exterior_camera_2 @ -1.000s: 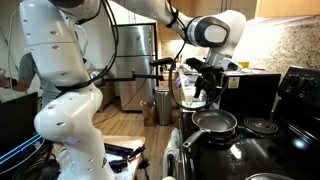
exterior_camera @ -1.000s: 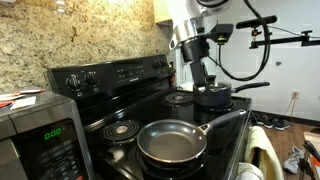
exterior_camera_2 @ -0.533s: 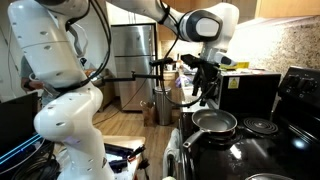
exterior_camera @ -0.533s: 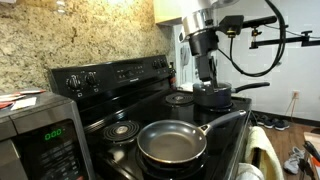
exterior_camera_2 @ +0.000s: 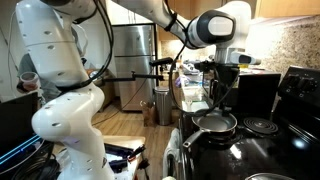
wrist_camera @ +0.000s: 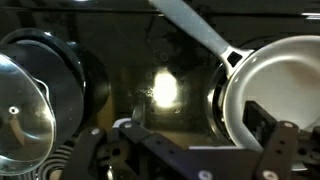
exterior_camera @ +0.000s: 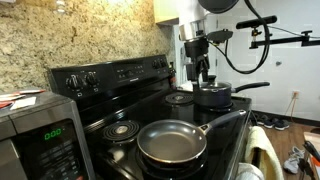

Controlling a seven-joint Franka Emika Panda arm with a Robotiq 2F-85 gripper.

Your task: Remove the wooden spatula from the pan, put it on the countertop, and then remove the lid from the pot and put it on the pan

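The pot point(exterior_camera: 212, 97) stands on the far burner with the lid point(exterior_camera: 211, 89) on it; both exterior views show it point(exterior_camera_2: 214, 123). The pan point(exterior_camera: 172, 143) sits on the near burner and is empty, with its handle pointing out over the stove's front edge. My gripper point(exterior_camera: 201, 72) hangs open and empty just above and beside the pot. In the wrist view the lidded pot point(wrist_camera: 25, 110) is at the left, the pan point(wrist_camera: 275, 85) is at the right, and my open fingers point(wrist_camera: 180, 150) span the dark stovetop between them. The wooden spatula is out of view.
The black stove has a raised control panel point(exterior_camera: 110, 72) along the back. A microwave point(exterior_camera: 35, 135) stands at the front next to the stove. A granite backsplash point(exterior_camera: 80, 35) lines the wall. A cloth point(exterior_camera: 262, 145) lies at the stove's edge.
My gripper has shifted sideways above the pot and the wrist has turned. The pot, lid and pan have not moved.
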